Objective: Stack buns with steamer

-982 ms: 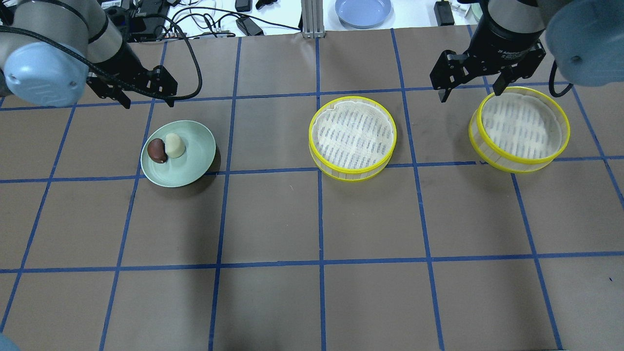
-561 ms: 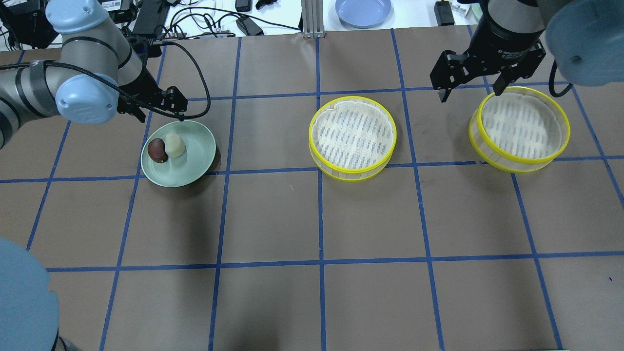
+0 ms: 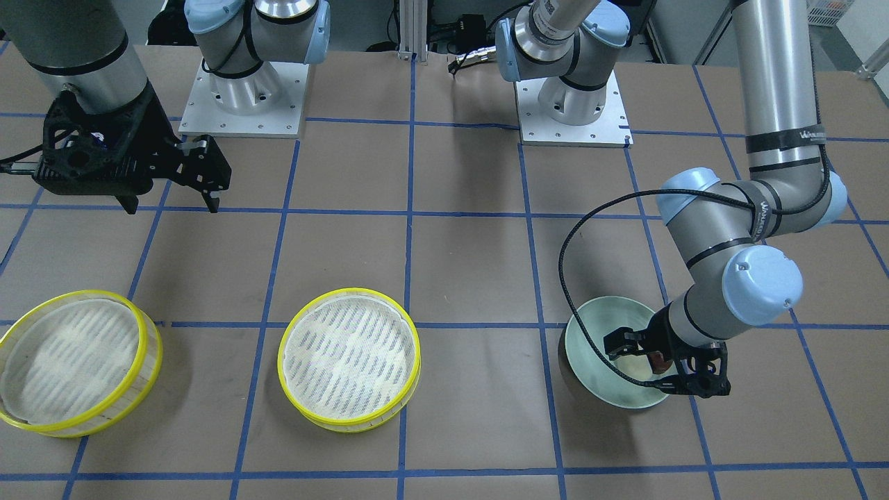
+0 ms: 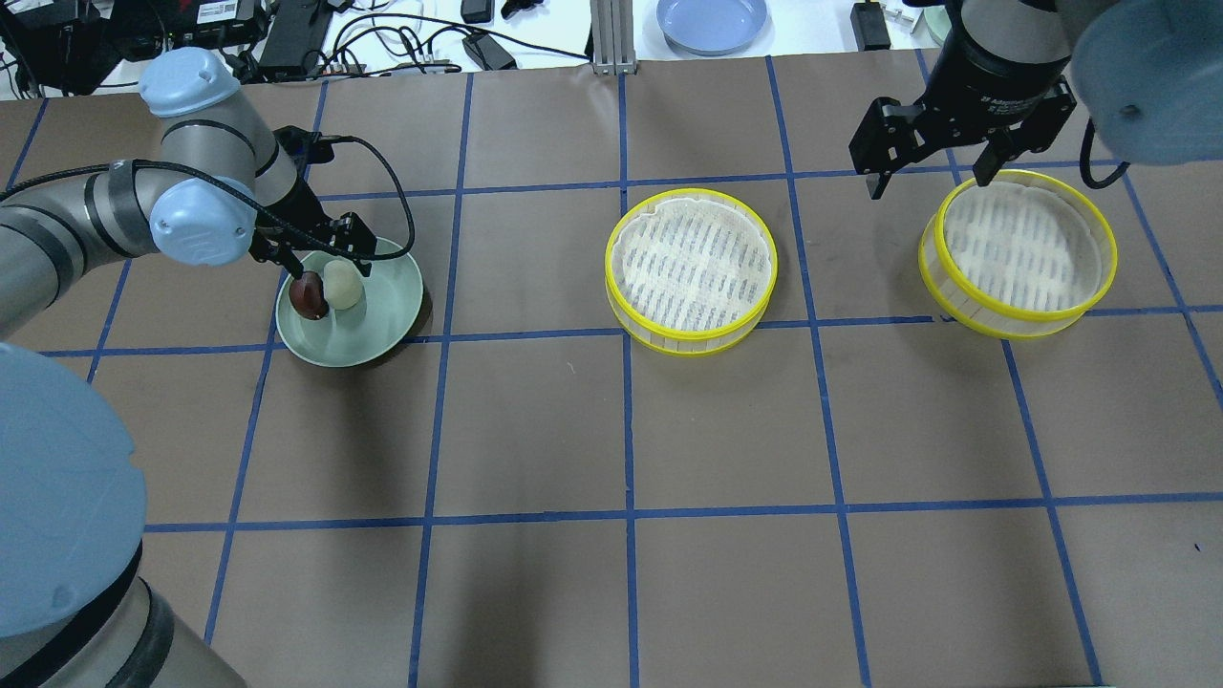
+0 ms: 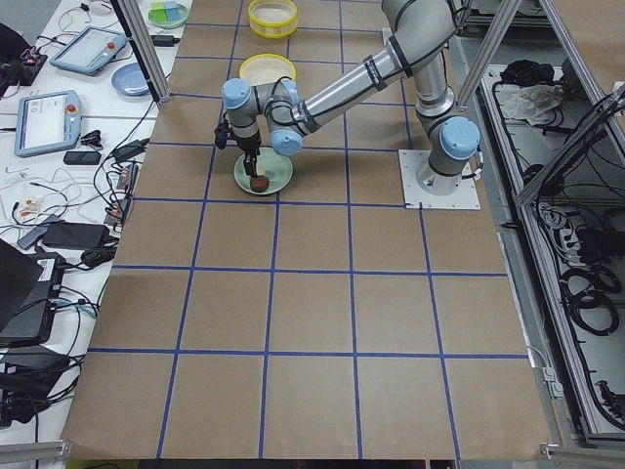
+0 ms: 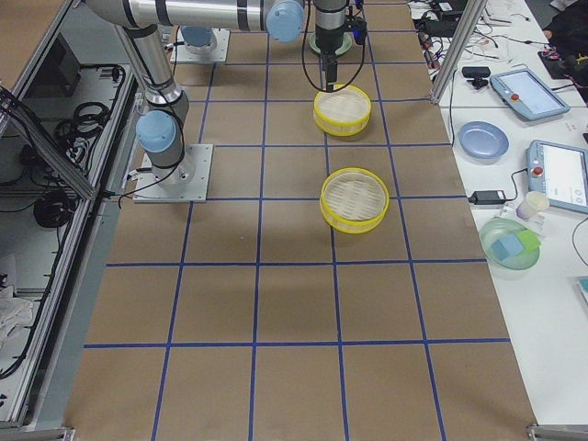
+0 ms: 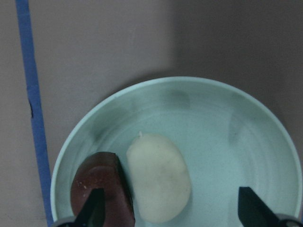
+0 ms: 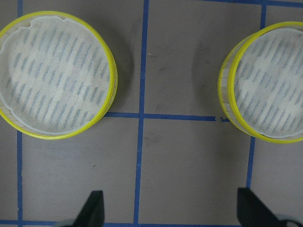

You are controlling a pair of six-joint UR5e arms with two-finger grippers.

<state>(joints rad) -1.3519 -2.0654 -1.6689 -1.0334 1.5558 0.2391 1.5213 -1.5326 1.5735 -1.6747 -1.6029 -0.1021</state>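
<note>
Bun pick-up: left jaws released low over plate (image 4: 384, 315), straddling white bun (image 4: 343, 285) beside brown bun (image 4: 308, 295). Next: lower, clench. Right jaws released near steamer (image 4: 1003, 323).

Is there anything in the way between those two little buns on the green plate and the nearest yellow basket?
Nothing visible. Between the green plate, where the cream bun and brown bun lie, and the middle steamer tier, only tabletop shows. The left pincer hangs open just above the buns.
</note>
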